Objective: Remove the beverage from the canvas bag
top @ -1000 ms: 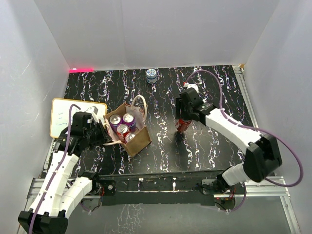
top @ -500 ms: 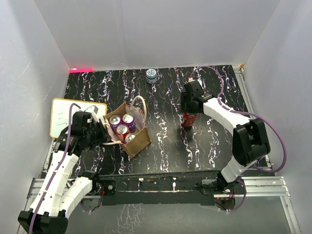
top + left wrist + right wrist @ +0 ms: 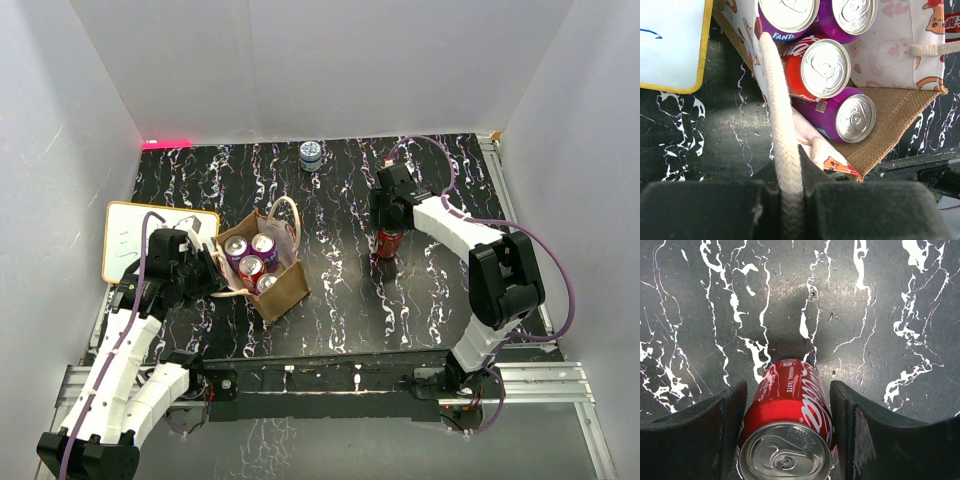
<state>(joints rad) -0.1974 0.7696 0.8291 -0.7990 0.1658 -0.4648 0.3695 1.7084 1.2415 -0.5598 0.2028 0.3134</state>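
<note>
The canvas bag [image 3: 287, 286] stands left of centre, tan with cream rope handles. It holds several cans: purple ones [image 3: 852, 115] and a red one [image 3: 822, 67]. My left gripper [image 3: 205, 268] is shut on the bag's near rope handle [image 3: 780, 125], which runs between its jaws. A red cola can [image 3: 387, 243] stands upright on the black marbled table, right of the bag. My right gripper [image 3: 386, 222] is above it, a finger against each side of the can [image 3: 790, 410].
A white writing board with a yellow edge [image 3: 150, 240] lies left of the bag and shows in the left wrist view [image 3: 670, 45]. A small blue-and-white tin [image 3: 311, 155] stands at the back wall. White walls close in three sides.
My right gripper carried the red can a little to the right and back. In the last half second only its elbow swung inward. The left arm and the bag have not moved.
</note>
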